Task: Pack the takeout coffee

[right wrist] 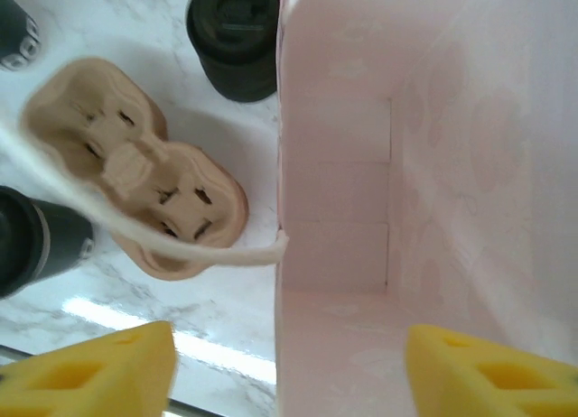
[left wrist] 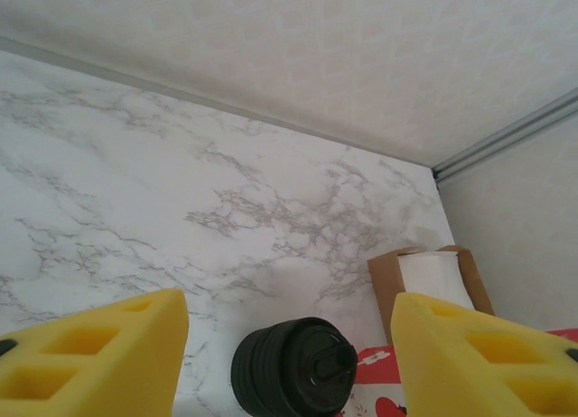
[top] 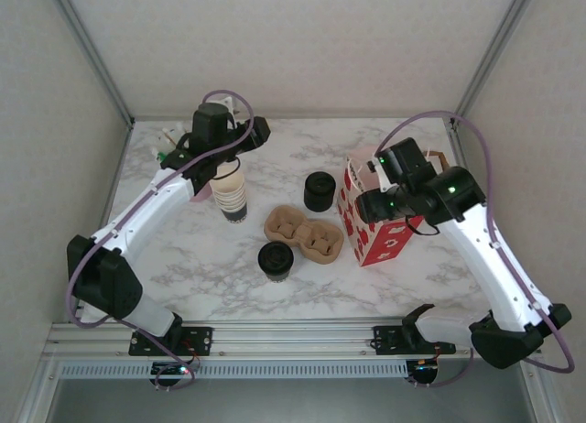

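The takeout coffee (top: 276,260), a small cup with a black lid, stands on the marble table in front of the moulded cup carrier (top: 304,231). In the right wrist view its dark side (right wrist: 36,241) sits at the left edge. My right gripper (top: 374,196) hovers over the red-and-white bag (top: 380,231). It is open (right wrist: 289,367), one finger outside the bag's wall and one over its pink inside (right wrist: 424,164). My left gripper (top: 247,135) hangs at the back left above the stack of lidless cups (top: 230,194). It is open (left wrist: 284,345) and holds nothing.
A squat stack of black lids (top: 320,190) stands behind the carrier (right wrist: 135,173), also in the left wrist view (left wrist: 293,367). A brown box of white napkins (left wrist: 433,277) sits behind the bag. The bag's white rope handle (right wrist: 181,244) hangs loose over the carrier.
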### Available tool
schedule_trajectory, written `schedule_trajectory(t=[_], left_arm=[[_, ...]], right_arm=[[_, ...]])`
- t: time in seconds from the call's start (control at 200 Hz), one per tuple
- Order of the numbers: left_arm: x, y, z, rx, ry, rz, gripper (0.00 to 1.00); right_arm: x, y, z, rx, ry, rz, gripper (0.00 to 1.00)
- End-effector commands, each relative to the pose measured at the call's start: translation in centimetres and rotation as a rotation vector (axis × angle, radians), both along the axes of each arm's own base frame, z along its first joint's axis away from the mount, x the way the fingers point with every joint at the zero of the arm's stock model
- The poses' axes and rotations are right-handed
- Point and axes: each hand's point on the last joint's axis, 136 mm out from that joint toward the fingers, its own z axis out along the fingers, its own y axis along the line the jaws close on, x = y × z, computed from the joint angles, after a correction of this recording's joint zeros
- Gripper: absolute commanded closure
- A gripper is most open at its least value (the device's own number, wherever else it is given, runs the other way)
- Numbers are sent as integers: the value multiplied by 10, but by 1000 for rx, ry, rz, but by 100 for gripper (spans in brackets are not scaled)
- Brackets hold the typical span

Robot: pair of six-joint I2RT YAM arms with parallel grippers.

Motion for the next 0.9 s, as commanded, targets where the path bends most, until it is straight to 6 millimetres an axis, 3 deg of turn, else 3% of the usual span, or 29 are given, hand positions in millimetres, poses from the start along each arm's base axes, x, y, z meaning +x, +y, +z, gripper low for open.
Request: schedule_trajectory(t=[0.0, 0.06, 0.2, 0.345, 0.506, 0.606, 0.891], left_arm=[[-21, -3, 35, -30, -95, -44, 31], [-30, 0, 42, -31, -117, -47, 25], [-55, 20, 57, -5, -168, -3, 1], [-88, 29, 64, -16, -213, -32, 0], [-125, 42, 62, -26, -258, -51, 0], [-144, 47, 53, -51, -261, -60, 0], [-151, 56, 2, -33, -142, -22, 1]], right_arm=[[-11, -2, 30, 80, -74, -1, 16], [-13, -1, 42, 124, -111, 4, 2], [-22, 1, 62, 207, -182, 35, 1], [-31, -1, 79, 307, -260, 19, 1], [-56, 22, 92, 474, -242, 155, 1], [-67, 43, 89, 558, -169, 244, 1], [-64, 84, 58, 530, -43, 351, 1]])
